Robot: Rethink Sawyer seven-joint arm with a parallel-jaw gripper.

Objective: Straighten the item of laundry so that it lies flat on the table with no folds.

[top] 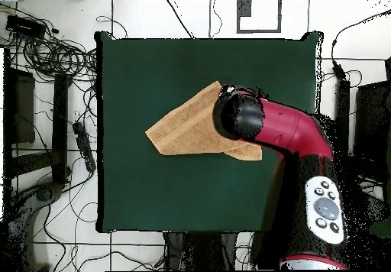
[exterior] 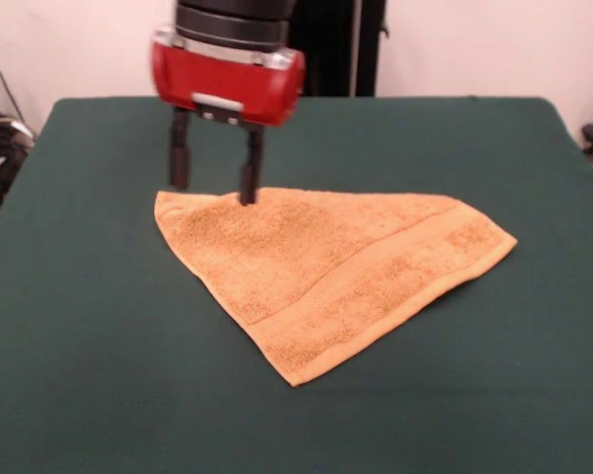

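The item of laundry (exterior: 326, 272) is an orange-tan terry towel folded over into a triangle on the dark green table (exterior: 89, 326). A woven band runs along its lower right edge. In the overhead view the towel (top: 187, 130) lies near the table's (top: 153, 200) middle, partly hidden under the arm. My gripper (exterior: 214, 183) hangs high above the towel's left edge, open. Neither fingertip (exterior: 247, 195) touches the towel. Nothing is held. In the overhead view the red arm covers the gripper.
Green table surface surrounds the towel on all sides. Cables and dark equipment (top: 53, 63) lie on the floor past the table's edge. The red and black arm (top: 282, 131) reaches over the table from one side.
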